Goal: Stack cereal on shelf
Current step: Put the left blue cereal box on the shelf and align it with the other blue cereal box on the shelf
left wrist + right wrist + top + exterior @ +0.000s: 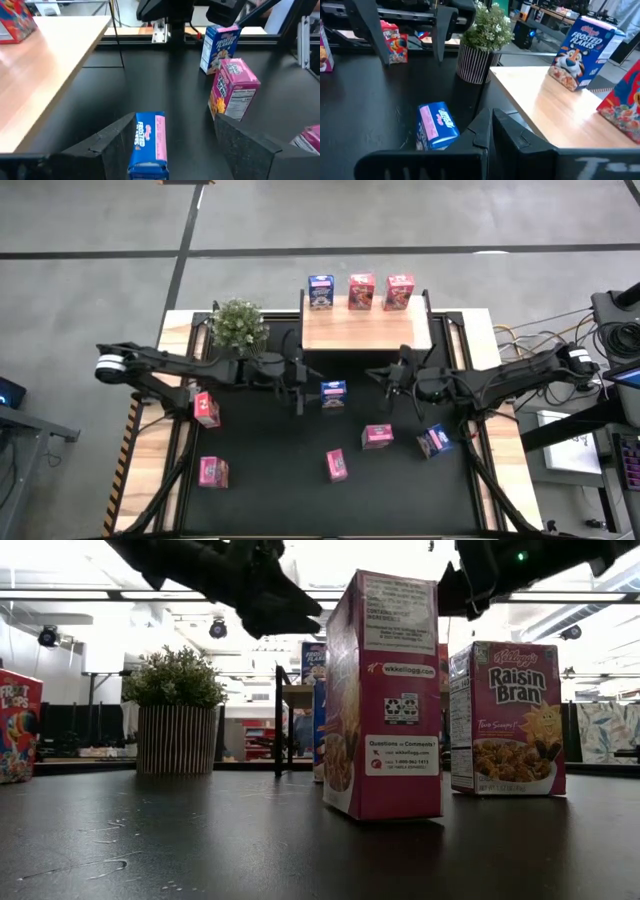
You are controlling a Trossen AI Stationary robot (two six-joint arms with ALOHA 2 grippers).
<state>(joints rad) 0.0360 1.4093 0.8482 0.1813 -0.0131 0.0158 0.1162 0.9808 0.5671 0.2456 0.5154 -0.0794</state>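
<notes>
A blue cereal box (333, 395) stands on the black table in front of the shelf (365, 328). On the shelf's pale wood top stand one blue and two red boxes (361, 292). My left gripper (299, 390) is open and low, just left of the blue box. In the left wrist view that box (148, 145) shows between and just ahead of the spread fingers of my left gripper (175, 122). My right gripper (383, 377) is shut and hovers right of the box, near the shelf's front edge. In the right wrist view my right gripper (490, 120) has the blue box (436, 125) beside it.
Other boxes stand on the table: pink ones (207, 409), (213, 471), (337, 465), (377, 437) and a blue one (433, 441). A potted plant (238, 325) stands at the shelf's left. In the low view a pink box (385, 690) and a Raisin Bran box (505, 720) stand upright.
</notes>
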